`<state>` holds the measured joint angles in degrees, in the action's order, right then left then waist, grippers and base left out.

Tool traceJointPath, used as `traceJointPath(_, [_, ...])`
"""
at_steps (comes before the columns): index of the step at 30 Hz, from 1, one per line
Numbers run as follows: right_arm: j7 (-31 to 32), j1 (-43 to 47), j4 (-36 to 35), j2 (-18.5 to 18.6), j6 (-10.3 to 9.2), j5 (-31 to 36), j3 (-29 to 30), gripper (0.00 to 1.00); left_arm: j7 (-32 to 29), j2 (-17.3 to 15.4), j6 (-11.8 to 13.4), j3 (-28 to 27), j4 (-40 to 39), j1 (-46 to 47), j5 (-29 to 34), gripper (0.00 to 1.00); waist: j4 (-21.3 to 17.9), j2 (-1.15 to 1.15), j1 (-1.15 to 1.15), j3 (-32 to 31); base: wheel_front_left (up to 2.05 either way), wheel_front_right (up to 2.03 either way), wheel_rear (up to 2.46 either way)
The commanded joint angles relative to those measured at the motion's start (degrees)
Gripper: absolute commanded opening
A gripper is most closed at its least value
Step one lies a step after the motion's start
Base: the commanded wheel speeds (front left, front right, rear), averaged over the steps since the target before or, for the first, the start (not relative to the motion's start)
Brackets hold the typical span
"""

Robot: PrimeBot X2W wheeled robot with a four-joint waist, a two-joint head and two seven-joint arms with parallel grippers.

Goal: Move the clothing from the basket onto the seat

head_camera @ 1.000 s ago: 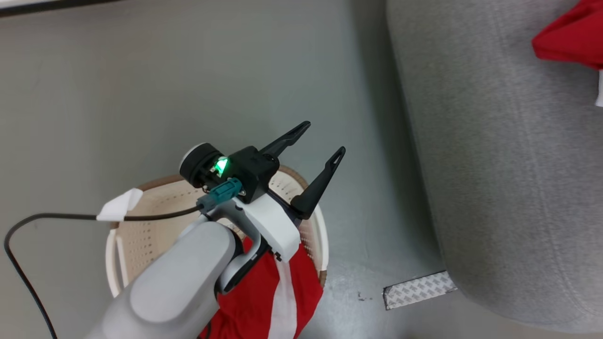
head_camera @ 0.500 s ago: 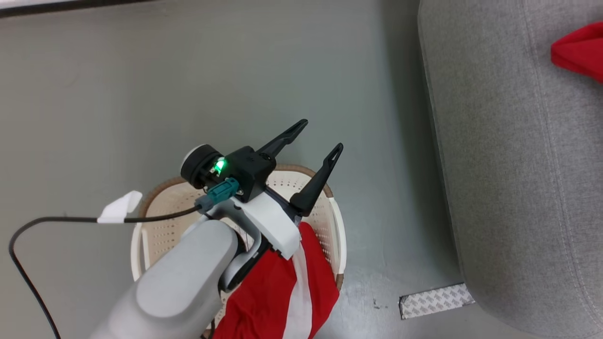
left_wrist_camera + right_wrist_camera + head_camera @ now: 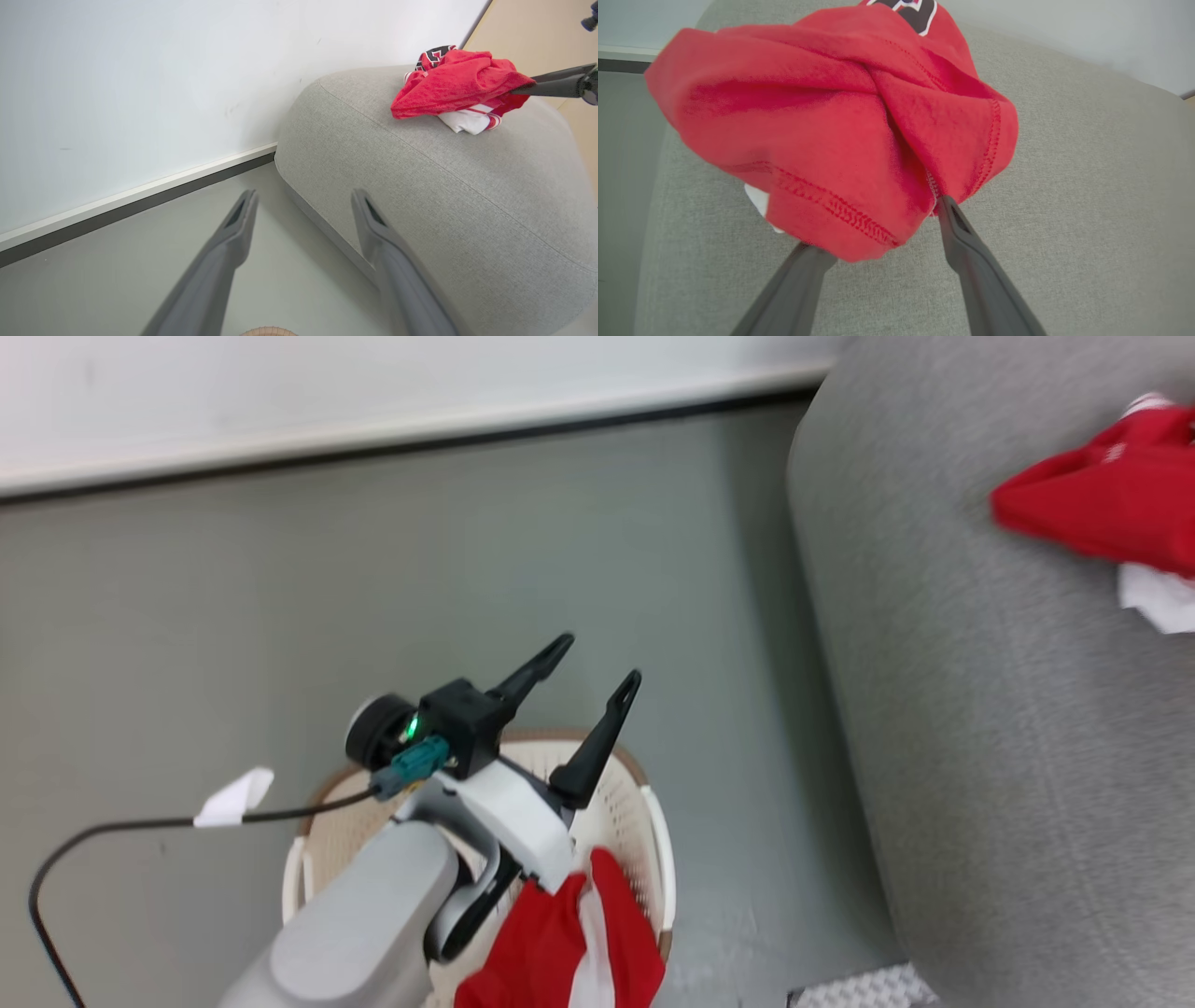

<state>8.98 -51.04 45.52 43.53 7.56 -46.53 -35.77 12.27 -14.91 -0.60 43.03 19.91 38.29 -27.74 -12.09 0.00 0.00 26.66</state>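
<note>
Red clothing (image 3: pixel 840 130) sits between spread right fingers (image 3: pixel 971 261); head view adds the basket (image 3: pixel 624 803).

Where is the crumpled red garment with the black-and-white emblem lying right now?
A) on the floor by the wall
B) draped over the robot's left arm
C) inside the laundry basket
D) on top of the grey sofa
D: the left wrist view shows the crumpled red garment resting on top of the grey sofa.
</note>
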Motion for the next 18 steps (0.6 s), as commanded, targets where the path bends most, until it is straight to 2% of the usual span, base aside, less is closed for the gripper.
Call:
traceJointPath(1, [0.6, 1.3, -1.1, 1.0, -0.15, -0.6, -1.6, 1.00, 0.6, 0.0, 0.2, -0.3, 0.5, -1.5, -0.8, 1.00, -1.3, 0.00, 0.00, -4.2, 0.00, 0.00, 0.00])
traceJointPath(6, [1.1, 2.6, -5.0, 4.0, -0.15, -2.1, -6.3, 1.00, 1.6, 0.3, 1.0, -1.2, 1.4, -4.6, -2.3, 1.00, -2.2, 0.00, 0.00, -9.4, 0.00, 0.00, 0.00])
traceJointPath(11, [-2.3, 3.5, -8.9, 6.7, -0.15, -3.0, -8.2, 1.00, 2.2, 0.5, 1.9, -2.3, 1.8, -7.7, -3.8, 1.00, -2.1, 0.00, 0.00, -14.4, 0.00, 0.00, 0.00])
traceJointPath(18, [-9.3, 4.7, -12.5, 5.6, -0.15, -4.2, -6.8, 1.00, 2.8, 0.5, 3.4, -4.7, 1.7, -11.8, -4.9, 1.00, -0.5, 0.00, 0.00, -20.2, 0.00, 0.00, 0.00])
